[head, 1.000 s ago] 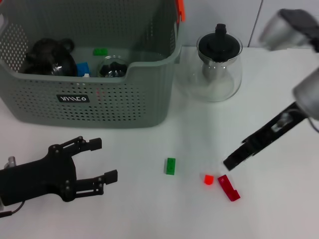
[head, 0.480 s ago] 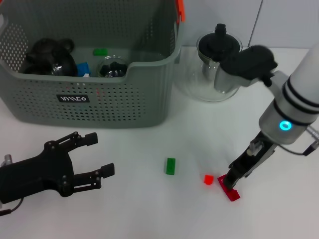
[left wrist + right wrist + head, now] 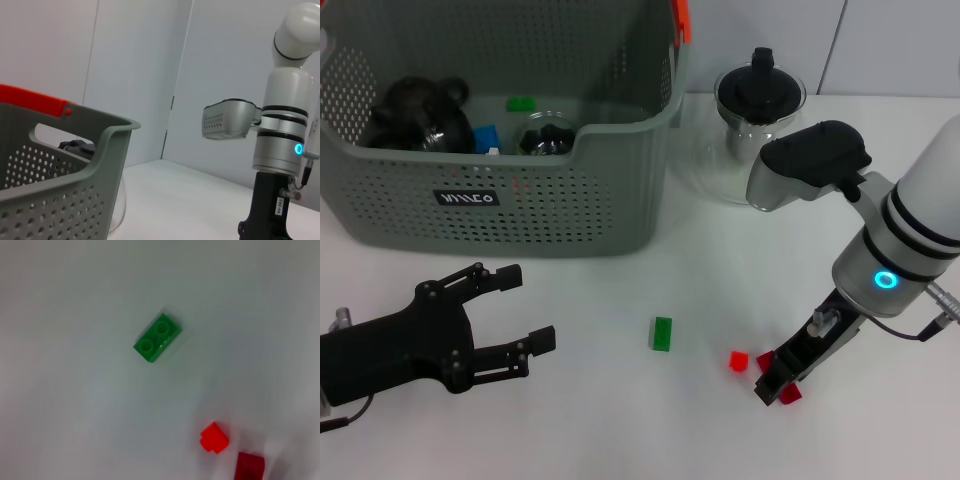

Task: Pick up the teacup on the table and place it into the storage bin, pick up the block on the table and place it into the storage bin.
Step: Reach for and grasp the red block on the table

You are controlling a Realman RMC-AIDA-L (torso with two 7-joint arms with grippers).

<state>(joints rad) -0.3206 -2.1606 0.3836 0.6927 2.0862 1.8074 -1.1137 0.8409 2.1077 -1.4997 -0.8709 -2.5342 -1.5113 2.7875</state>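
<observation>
The grey-green perforated storage bin (image 3: 620, 180) stands at the back left, and its rim shows in the left wrist view (image 3: 107, 125). Inside it lie dark rounded glassware, a blue block and a green block. A clear glass pot with a black lid (image 3: 760, 120) stands on the table right of the bin. A green block (image 3: 662, 333) (image 3: 157, 337), a small orange-red block (image 3: 738, 361) (image 3: 214, 437) and a dark red block (image 3: 788, 396) (image 3: 250, 467) lie on the table. My right gripper (image 3: 772, 382) is down on the dark red block. My left gripper (image 3: 532, 306) is open and empty at the front left.
The bin has an orange tab (image 3: 681, 20) on its rim and a black label (image 3: 468, 198) on its front wall. The white table (image 3: 620, 430) runs to the front edge. My right arm (image 3: 285, 150) stands tall over the red blocks.
My right arm has swung in from the right and lowered its gripper onto the dark red block. My left gripper has barely moved.
</observation>
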